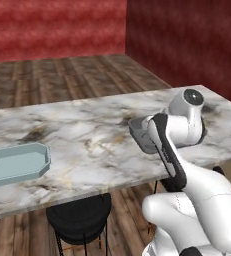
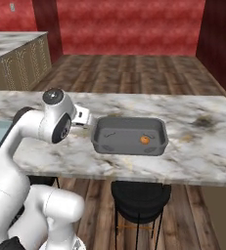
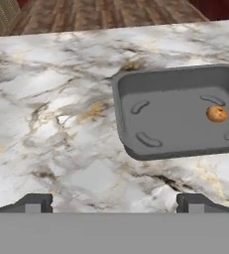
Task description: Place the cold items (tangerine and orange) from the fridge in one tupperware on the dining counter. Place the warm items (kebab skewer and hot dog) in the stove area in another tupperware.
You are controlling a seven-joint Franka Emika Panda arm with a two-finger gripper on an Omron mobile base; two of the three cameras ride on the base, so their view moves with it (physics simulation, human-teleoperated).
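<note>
Veined marble counter (image 2: 192, 146) — grey ridged tupperware (image 2: 129, 135)

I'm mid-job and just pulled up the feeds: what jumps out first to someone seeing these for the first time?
A small orange fruit sits alone in the dark grey tupperware on the marble dining counter, near the tray's right end in the right base view. The gripper hovers open and empty over bare marble beside that tray. A second, pale blue tupperware lies empty further along the counter, at the left of the left base view.
</note>
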